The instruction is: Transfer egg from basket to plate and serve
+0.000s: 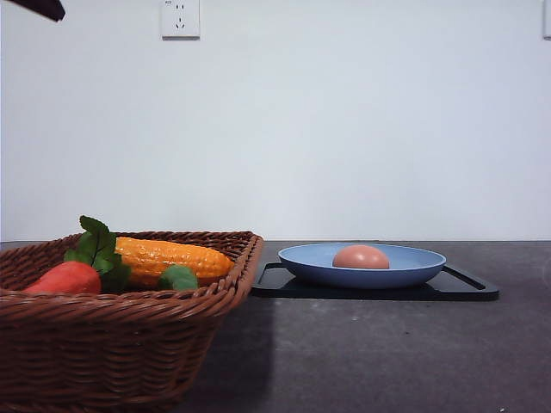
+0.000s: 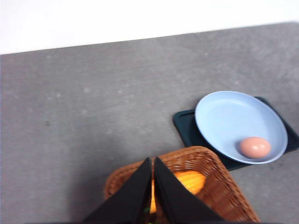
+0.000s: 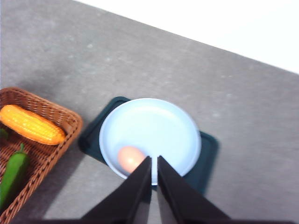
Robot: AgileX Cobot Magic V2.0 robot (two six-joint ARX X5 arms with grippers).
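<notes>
Your left gripper (image 2: 153,161) hangs high above the basket (image 2: 212,179), its two black fingers pressed together with only a thin slit between them and nothing held. Your right gripper (image 3: 154,161) is likewise closed on nothing, its fingers almost touching, poised above the near rim of the plate (image 3: 154,126). In the front view you can see the egg (image 1: 361,256) lying in the plate (image 1: 413,262), at about the plate's middle from left to right, resting on its side. The plate sits on a black tray (image 1: 465,288), which lies flat on the dark grey table (image 1: 387,361) to the right of the basket (image 1: 112,344). From your right wrist camera the egg (image 3: 130,157) lies just beside the fingertips, close to the plate's rim on the side towards the basket (image 3: 70,122). From your left wrist camera the egg (image 2: 255,147) rests near the plate's edge (image 2: 219,116), well apart from that gripper. The basket holds a corn cob (image 1: 172,256), a red-orange vegetable (image 1: 65,278) with green leaves (image 1: 96,245), and a green pepper (image 3: 11,175) lying alongside the corn (image 3: 30,125). The tray's corner (image 2: 184,123) comes close to the basket's rim; whether they touch you cannot tell. A white wall (image 1: 344,129) with a socket (image 1: 180,17) stands behind the table.
</notes>
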